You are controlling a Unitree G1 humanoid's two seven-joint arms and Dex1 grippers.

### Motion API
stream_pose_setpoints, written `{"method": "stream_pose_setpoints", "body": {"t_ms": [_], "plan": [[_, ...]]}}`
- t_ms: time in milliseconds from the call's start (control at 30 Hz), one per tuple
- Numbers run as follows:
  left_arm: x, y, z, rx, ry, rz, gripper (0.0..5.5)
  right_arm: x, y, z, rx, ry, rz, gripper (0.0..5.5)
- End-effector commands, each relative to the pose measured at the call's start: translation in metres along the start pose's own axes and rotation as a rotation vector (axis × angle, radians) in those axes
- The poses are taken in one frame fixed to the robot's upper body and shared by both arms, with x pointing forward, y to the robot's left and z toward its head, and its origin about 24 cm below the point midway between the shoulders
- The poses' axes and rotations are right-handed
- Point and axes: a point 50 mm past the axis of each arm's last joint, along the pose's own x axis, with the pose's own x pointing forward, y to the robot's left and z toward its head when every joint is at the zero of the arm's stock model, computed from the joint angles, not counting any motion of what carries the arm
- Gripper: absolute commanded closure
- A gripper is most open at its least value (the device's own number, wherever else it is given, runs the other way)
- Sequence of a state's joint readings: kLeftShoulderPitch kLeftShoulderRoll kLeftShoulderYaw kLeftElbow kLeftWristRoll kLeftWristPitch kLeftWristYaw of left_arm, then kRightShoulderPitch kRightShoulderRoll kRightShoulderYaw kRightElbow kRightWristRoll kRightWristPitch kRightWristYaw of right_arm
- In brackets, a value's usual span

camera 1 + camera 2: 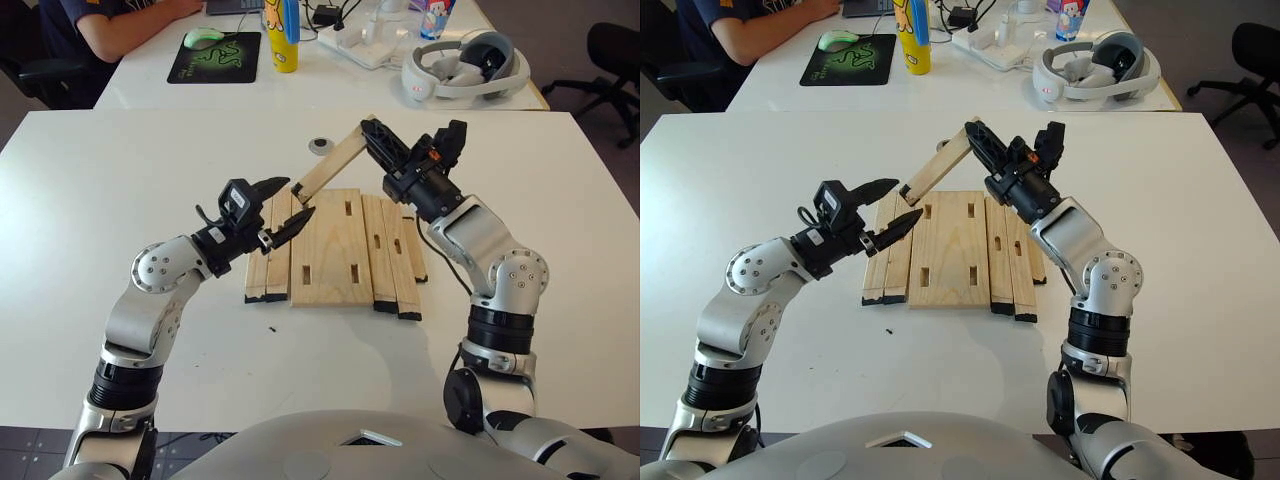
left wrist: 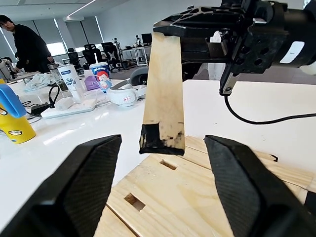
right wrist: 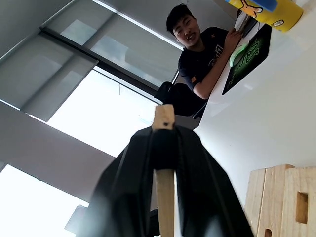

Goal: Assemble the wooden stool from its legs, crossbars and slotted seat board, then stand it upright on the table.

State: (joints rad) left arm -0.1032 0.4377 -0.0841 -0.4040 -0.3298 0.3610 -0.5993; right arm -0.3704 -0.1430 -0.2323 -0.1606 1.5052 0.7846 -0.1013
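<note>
The upper end of the wooden crossbar is covered by the fingers of the right gripper, clamped on it. The left gripper hides the far ends of the loose pieces left of the seat board; in the left wrist view the board's edges are cut off.

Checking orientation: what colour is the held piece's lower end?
The piece ends black; left wrist view shows it best.

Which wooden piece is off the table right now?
The crossbar in the right claw: it slants in the air, black-tipped end toward the open left claw; the seat board and other pieces lie flat.
</note>
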Motion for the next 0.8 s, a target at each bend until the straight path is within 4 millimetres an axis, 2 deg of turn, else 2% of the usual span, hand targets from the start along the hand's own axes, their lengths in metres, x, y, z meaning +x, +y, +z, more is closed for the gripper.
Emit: {"method": "stream_pose_setpoints", "body": {"t_ms": [33, 100, 167, 300, 433, 600, 800], "plan": [[-0.01, 0.014, -0.013, -0.027, 0.049, 0.113, 2.31, -0.016, 0.007, 0.053, -0.222, -0.176, -0.055, 5.04], [-0.013, 0.019, -0.014, -0.053, 0.036, 0.167, 2.31, -0.021, 0.011, 0.067, -0.294, -0.214, -0.07, 5.04], [-0.017, 0.025, -0.016, -0.086, 0.027, 0.24, 2.31, -0.025, 0.014, 0.072, -0.379, -0.21, -0.089, 5.04], [-0.025, 0.035, -0.024, -0.152, 0.025, 0.398, 2.87, -0.029, 0.023, 0.057, -0.599, -0.143, -0.136, 5.04], [-0.036, 0.042, -0.035, -0.233, 0.035, 0.572, 3.51, -0.039, 0.022, 0.04, -0.804, -0.135, -0.278, 5.04], [-0.043, 0.042, -0.049, -0.259, 0.088, 0.657, 4.24, -0.053, 0.014, 0.013, -0.864, -0.102, -0.362, 5.05], [-0.047, 0.041, -0.057, -0.254, 0.136, 0.691, 5.2, -0.057, 0.007, -0.003, -0.835, -0.08, -0.406, 5.05]]}}
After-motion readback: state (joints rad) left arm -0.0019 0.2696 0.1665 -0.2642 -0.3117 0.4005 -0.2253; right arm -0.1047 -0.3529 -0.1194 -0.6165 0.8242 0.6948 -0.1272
